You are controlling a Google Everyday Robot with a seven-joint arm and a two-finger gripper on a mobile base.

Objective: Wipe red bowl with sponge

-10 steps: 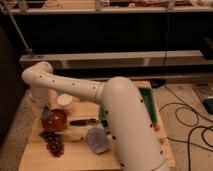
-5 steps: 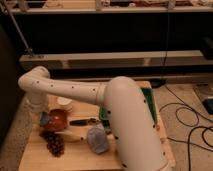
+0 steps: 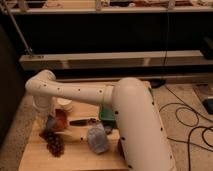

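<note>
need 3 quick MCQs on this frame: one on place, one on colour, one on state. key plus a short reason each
1. Over the wooden table, the gripper is:
A) low, at the left edge of the red bowl
B) raised high
C) past the right end

2. The tray partly hidden by the arm is:
A) white
B) green
C) yellow

3. The grey-blue cloth lump is:
A) stuffed in the bowl
B) held in the air
C) lying on the table, apart from the bowl

Key: 1 A, the wrist points down beside the bowl; 2 B, a green edge shows by the arm; 3 C, it rests on the wood right of the bowl.
</note>
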